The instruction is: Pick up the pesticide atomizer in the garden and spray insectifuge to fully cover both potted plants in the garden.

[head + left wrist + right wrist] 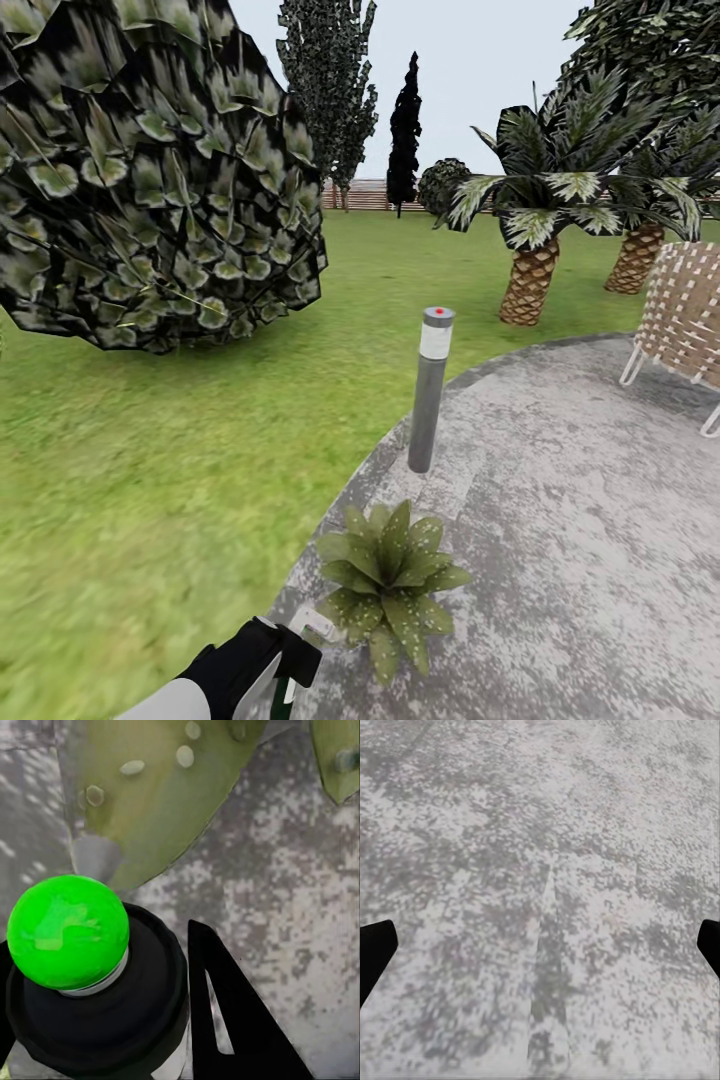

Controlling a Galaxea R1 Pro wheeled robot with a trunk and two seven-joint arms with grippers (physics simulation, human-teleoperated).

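Observation:
One potted plant (386, 585), a low rosette of speckled green leaves, stands on the paved patio (560, 520) close to its edge with the lawn. My left gripper (283, 662) is low, just beside the plant, and is shut on the pesticide atomizer (310, 630). In the left wrist view the atomizer (97, 1012) has a dark body and a round bright green cap (67, 931). It sits between my black fingers (225, 1027), with the plant's leaves (150, 795) right in front of it. My right gripper (540, 945) hangs open over bare paving.
A grey bollard lamp (430, 390) with a red top stands on the patio edge behind the plant. A woven wicker seat (685, 315) is at the right. Palms (530, 250), a big leafy bush (150, 170), lawn (150, 480) and a wooden fence (360, 195) lie beyond.

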